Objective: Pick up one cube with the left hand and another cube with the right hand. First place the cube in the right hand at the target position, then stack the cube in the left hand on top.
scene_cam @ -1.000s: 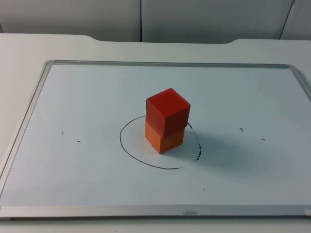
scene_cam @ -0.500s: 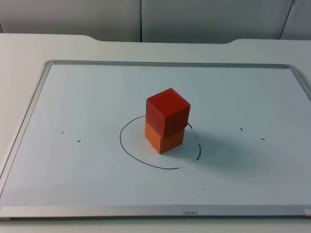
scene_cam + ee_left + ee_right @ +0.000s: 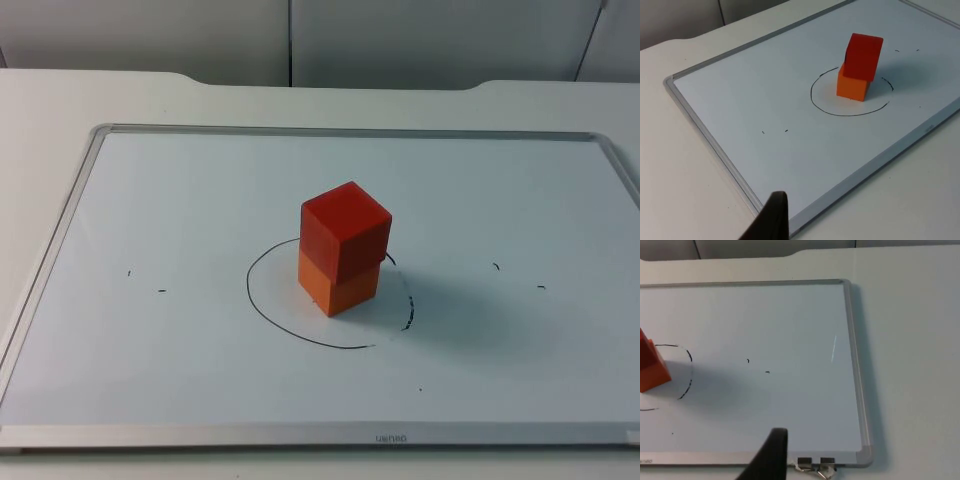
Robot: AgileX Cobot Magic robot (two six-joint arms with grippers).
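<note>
I am looking first at the left gripper (image 3: pixel 771 220): it is hanging back over the near edge of the desk (image 3: pixel 60 100), well apart from the cubes. Its jaws are holding nothing, and I cannot tell whether they are apart or together. The right gripper (image 3: pixel 771 455) is waiting in the same way over the other side, and I cannot tell the state of its jaws either. Going outward, I am finding that nothing has moved over the last second: the stack is standing exactly as before. I am taking this to mean that the task is finished and both arms are already withdrawn. The red cube (image 3: pixel 345 232) is resting on top of the orange cube (image 3: pixel 338 285), a little turned and shifted against it, but flat and steady. The orange one is sitting inside the hand-drawn black circle (image 3: pixel 262 310), near its middle. Both cubes are looking like solid, matt blocks with sharp edges, perhaps painted wood. Under them is lying a smooth, slightly glossy whiteboard (image 3: pixel 340 130) with a thin metal frame and some small pen marks.
</note>
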